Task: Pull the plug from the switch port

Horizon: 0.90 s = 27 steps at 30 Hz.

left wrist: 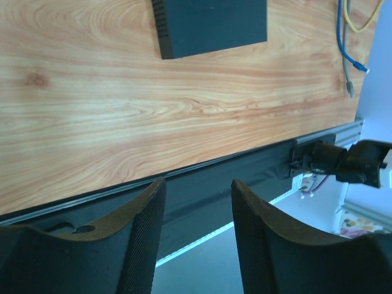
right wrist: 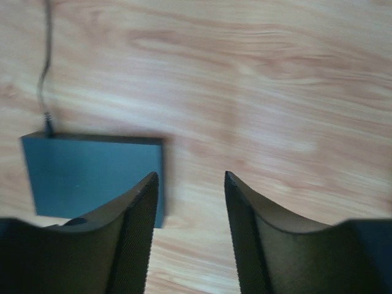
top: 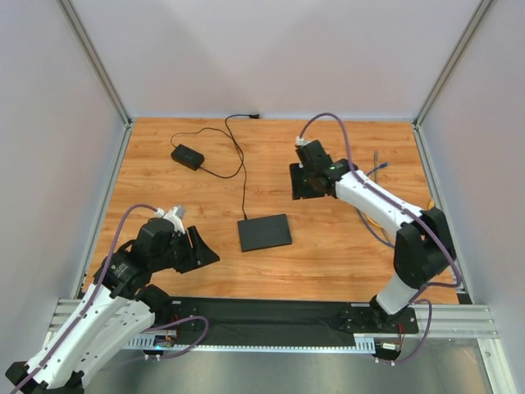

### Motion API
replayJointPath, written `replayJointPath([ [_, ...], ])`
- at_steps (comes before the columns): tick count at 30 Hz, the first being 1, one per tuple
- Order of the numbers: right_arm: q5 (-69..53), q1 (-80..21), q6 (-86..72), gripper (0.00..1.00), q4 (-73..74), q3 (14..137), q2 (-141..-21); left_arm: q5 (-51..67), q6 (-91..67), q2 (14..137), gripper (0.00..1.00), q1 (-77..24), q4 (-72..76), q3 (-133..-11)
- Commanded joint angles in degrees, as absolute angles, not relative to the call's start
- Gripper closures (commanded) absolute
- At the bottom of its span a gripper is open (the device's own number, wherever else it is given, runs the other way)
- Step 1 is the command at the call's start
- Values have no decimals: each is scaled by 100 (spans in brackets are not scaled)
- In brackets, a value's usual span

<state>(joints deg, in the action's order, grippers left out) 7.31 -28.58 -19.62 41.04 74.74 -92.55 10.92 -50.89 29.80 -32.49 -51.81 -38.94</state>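
The switch [top: 265, 232] is a flat black box lying mid-table. It shows at the top of the left wrist view [left wrist: 214, 24] and at the lower left of the right wrist view [right wrist: 92, 174]. A thin black lead [right wrist: 44, 92] runs into its far-left corner. No other cable shows in the port edge [left wrist: 160, 27]. A blue cable's plug end [left wrist: 362, 67] lies loose by the right wall, apart from the switch. My right gripper [top: 302, 185] [right wrist: 190, 176] hovers open and empty beyond the switch's far right. My left gripper [top: 205, 250] [left wrist: 198, 184] is open and empty at the switch's near left.
A small black adapter brick [top: 187, 156] sits at the back left, its lead [top: 244, 176] running to the back wall and the switch. Yellow [top: 371, 220] and blue [top: 378, 169] cables lie along the right side. A black strip [top: 271, 316] borders the near edge; walls enclose the table.
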Motion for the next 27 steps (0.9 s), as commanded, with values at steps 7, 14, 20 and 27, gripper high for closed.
replayJointPath([
  [7,-685,-3743,-1951,59,3164,8015,-10696,633,-6433,3076,46,-3243,-4413,-3208],
  [14,-1282,-3762,-2135,59,2901,8025,-11030,545,-6574,3278,46,-3234,-3946,-3067],
  [20,-1521,-3762,-2224,59,2514,7804,-10942,422,-6451,3752,46,-3243,-3815,-3278],
  [27,-1380,-3753,-2258,59,2584,7911,-11171,676,-6258,4210,46,-3234,-3613,-3481],
])
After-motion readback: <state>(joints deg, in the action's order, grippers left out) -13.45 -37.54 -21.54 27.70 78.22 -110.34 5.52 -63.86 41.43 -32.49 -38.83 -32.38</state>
